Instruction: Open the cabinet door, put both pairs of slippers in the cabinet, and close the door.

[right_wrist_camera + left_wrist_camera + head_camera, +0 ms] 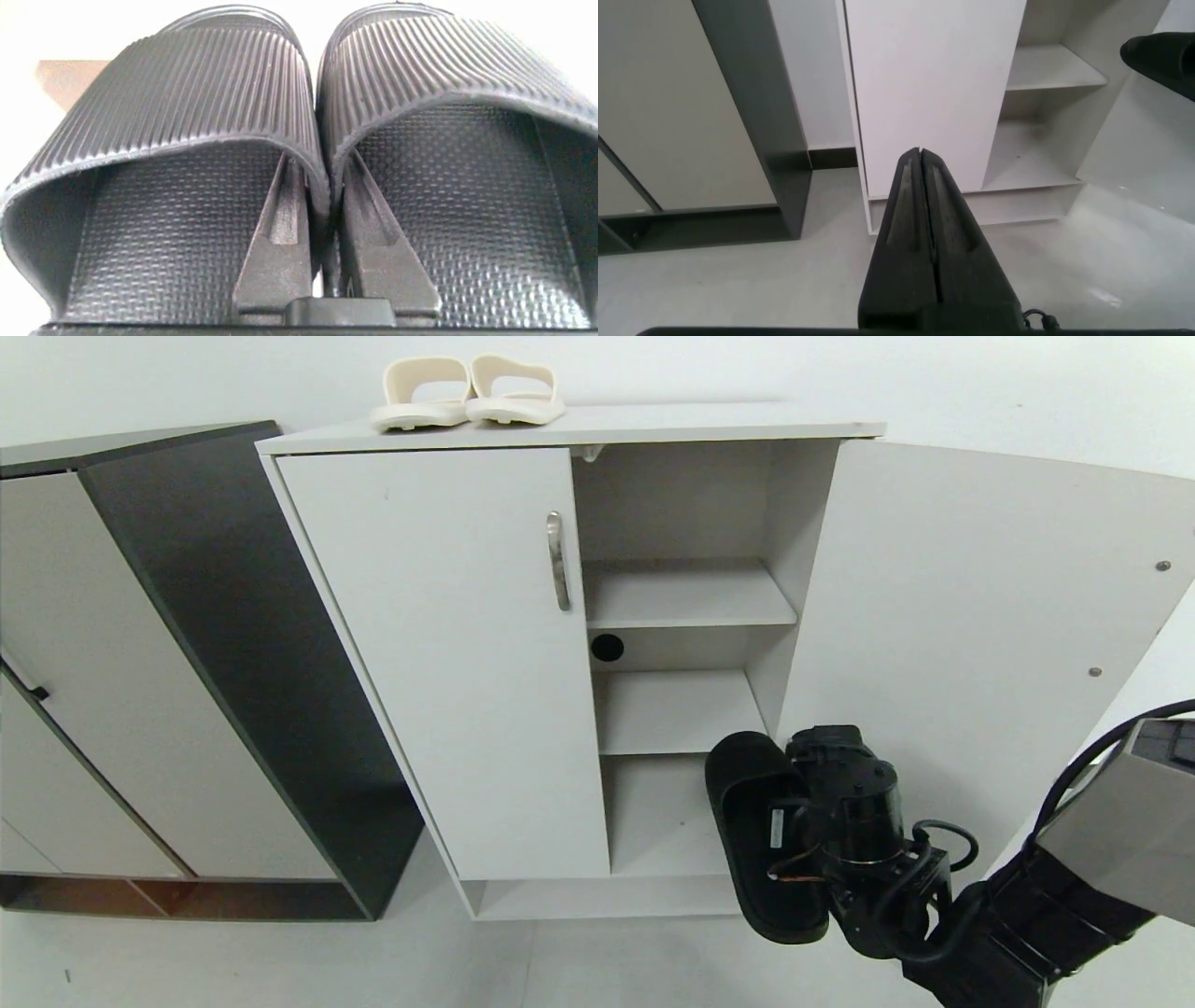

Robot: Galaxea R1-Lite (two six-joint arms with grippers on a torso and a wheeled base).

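The right end effector, pinching both black slippers by their adjoining straps, holds them lengthwise toward the cabinet, whose bottom shelf is just ahead-left.

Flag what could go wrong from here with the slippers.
The right gripper pinches the black slippers only by their touching inner walls, so one might slide free.
They are held soles down before the open compartment; a toe might catch the front edge of the lower shelf.
The cream slippers sit at the front edge of the cabinet top; a knock might tip them off.
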